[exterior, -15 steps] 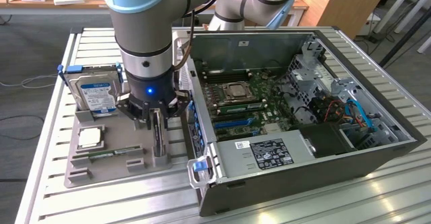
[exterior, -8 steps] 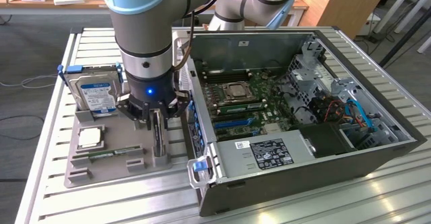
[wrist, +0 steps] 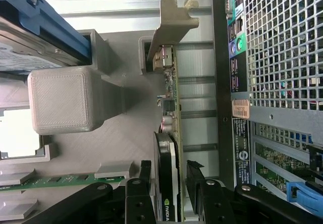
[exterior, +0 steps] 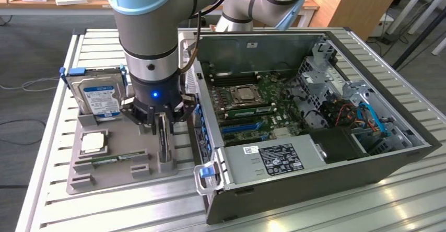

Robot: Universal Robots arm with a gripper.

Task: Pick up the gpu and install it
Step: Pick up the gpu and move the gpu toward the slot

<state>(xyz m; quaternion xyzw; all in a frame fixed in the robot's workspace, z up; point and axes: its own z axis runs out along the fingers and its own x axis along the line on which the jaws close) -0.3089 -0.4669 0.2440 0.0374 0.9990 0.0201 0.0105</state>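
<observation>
One robot arm (exterior: 150, 28). One gripper (exterior: 162, 126), two fingers (wrist: 135, 196). One gpu (exterior: 163, 143). One hard drive (exterior: 97, 99), blue-framed. One green memory stick (exterior: 112, 159). One square silver chip (exterior: 93, 143). One grey holder tray (exterior: 118, 182) carrying those four parts. One open computer case (exterior: 314, 182); inside, one labelled power supply (exterior: 275, 159), one processor socket (exterior: 244, 93). One slatted metal table (exterior: 104, 211).

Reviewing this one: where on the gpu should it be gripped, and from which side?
Grip the gpu by its top edge, pinching its flat faces, from straight above: it stands thin and upright on edge in the gray holder, bottom slotted in. The open gripper straddles it.
</observation>
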